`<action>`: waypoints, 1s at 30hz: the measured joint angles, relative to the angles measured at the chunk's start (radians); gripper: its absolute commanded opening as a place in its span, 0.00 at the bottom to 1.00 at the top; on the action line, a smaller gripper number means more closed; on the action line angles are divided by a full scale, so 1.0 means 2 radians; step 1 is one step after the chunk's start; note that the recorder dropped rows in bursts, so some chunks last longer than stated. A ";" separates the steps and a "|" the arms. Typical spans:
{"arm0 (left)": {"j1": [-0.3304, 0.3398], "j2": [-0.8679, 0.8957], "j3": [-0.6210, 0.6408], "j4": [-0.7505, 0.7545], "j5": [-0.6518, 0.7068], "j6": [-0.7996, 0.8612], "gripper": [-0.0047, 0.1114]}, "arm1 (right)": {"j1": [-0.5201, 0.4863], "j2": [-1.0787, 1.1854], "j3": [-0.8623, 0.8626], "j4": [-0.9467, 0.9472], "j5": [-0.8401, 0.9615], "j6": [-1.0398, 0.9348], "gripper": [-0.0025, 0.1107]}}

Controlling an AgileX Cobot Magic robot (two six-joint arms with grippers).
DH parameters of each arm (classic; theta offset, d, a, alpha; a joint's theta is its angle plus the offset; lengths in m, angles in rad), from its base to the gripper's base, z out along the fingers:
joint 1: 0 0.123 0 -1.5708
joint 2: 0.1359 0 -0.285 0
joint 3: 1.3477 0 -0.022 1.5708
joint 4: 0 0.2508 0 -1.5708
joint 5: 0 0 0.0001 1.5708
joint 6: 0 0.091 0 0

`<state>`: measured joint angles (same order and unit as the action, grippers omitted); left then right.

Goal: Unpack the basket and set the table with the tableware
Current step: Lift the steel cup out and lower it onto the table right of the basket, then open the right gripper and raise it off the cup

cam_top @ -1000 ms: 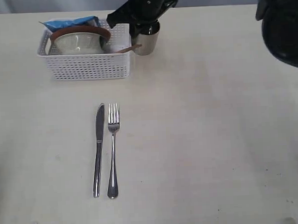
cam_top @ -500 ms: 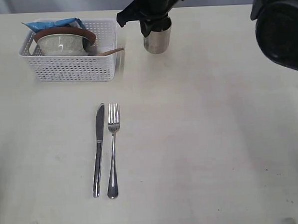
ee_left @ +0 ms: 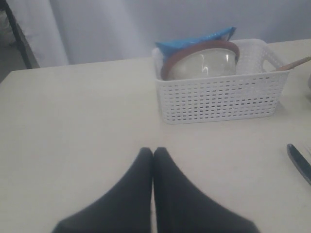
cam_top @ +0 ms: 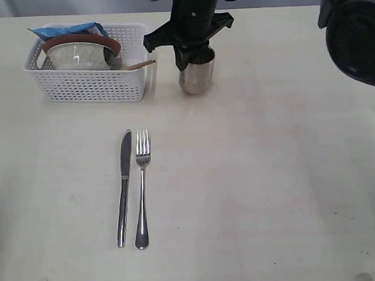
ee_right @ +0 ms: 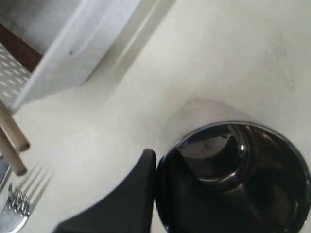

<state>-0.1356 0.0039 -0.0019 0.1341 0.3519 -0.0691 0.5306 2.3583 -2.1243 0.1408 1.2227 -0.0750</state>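
Note:
The steel cup is upright, right of the white basket. My right gripper is shut on its rim, one finger outside and one inside. I cannot tell whether the cup touches the table. The basket holds a pale bowl, a brown-red plate, and wooden chopsticks that stick out. The knife and fork lie side by side. My left gripper is shut and empty over bare table, facing the basket.
A blue snack packet stands behind the plate in the basket. A dark bulk of an arm fills the upper right corner of the exterior view. The fork's tines show in the right wrist view.
My right gripper carried the cup away from the basket's right side, then nearer and lower toward the table. The basket slid a little left early on. Knife and fork stayed put.

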 measured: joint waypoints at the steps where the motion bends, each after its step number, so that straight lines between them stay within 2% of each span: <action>1: 0.000 0.000 0.000 0.000 0.000 0.000 0.04 | 0.000 -0.002 0.009 -0.001 0.000 0.001 0.02; 16: 0.000 0.000 0.000 0.000 0.000 0.000 0.04 | 0.027 -0.009 0.028 0.018 -0.018 -0.003 0.02; 18: 0.000 0.000 0.000 0.000 0.000 0.000 0.04 | 0.027 -0.008 0.028 0.017 -0.018 -0.003 0.07; 23: 0.000 0.000 0.000 0.000 0.000 0.000 0.04 | 0.027 -0.007 0.028 0.013 -0.019 -0.003 0.39; 30: 0.000 0.000 0.000 0.000 0.000 0.000 0.04 | 0.027 -0.007 0.028 0.007 -0.022 -0.004 0.41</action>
<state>-0.1356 0.0039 -0.0019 0.1341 0.3519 -0.0691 0.5849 2.3438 -2.0686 0.1553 1.1780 -0.0828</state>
